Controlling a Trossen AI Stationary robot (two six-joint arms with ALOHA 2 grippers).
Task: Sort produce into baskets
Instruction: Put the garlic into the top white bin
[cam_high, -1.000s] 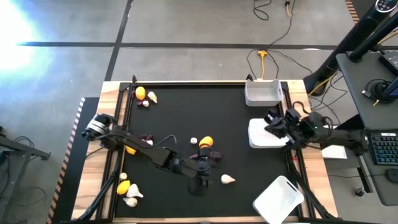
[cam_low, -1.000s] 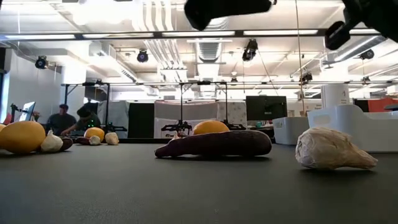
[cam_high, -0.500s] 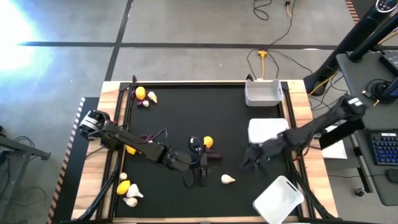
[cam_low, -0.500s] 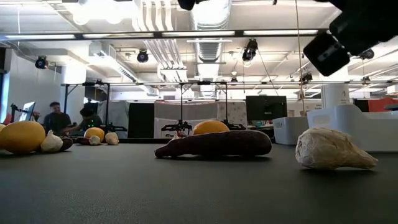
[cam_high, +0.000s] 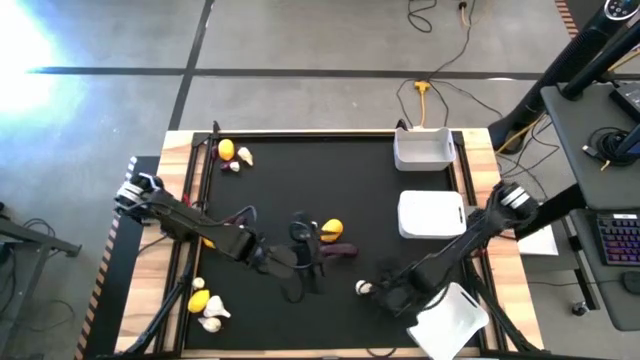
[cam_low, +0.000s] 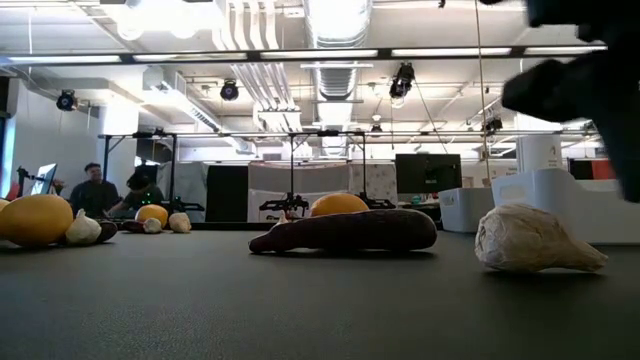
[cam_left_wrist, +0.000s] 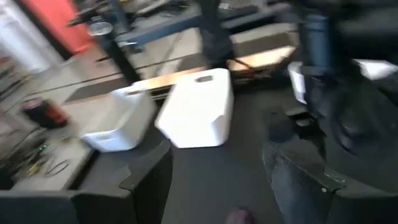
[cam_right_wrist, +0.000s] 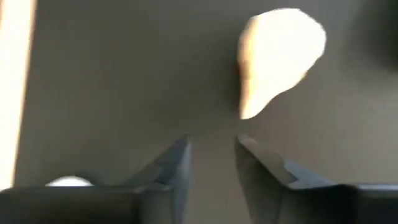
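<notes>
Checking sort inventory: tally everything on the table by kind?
Lemons: 5
Garlic: 6
Eggplant: 3
Baskets: 3
Total: 17, seen from above; arms may hide more.

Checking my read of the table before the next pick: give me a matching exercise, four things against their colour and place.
Things:
1. lone garlic bulb
2. mid-table lemon
3. long eggplant
4. askew basket

Colour and place:
A. dark purple, lying mid-table
B. white, at the table's near right corner
C. whitish, just ahead of the right gripper
D. yellow-orange, beside the eggplant on its far side

Pairs: 1-C, 2-D, 3-A, 4-B
</notes>
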